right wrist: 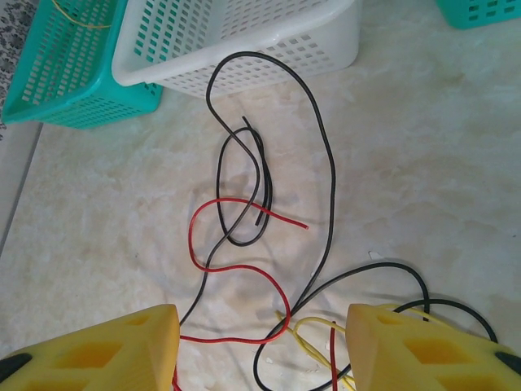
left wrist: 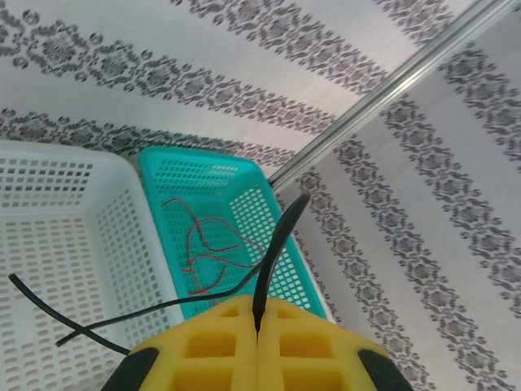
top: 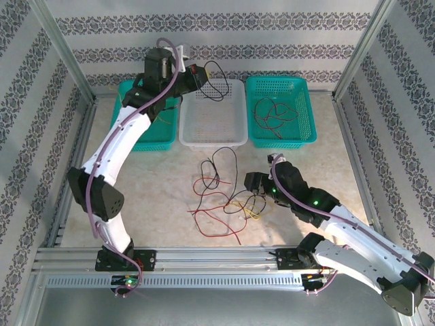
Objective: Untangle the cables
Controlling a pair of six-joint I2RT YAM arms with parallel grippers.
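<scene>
Above the white basket (left wrist: 49,187), left claw (left wrist: 257,322) clamps a black cable (left wrist: 275,244), likely due for release; right claw (right wrist: 260,326) gapes over the cables (right wrist: 332,175).

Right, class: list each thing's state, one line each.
left claw: shut on a black cable
right claw: open above the table cables
table cables: tangled, red, black and yellow together
right teal basket: holds a loose red cable
white basket: black cable hanging over it
</scene>
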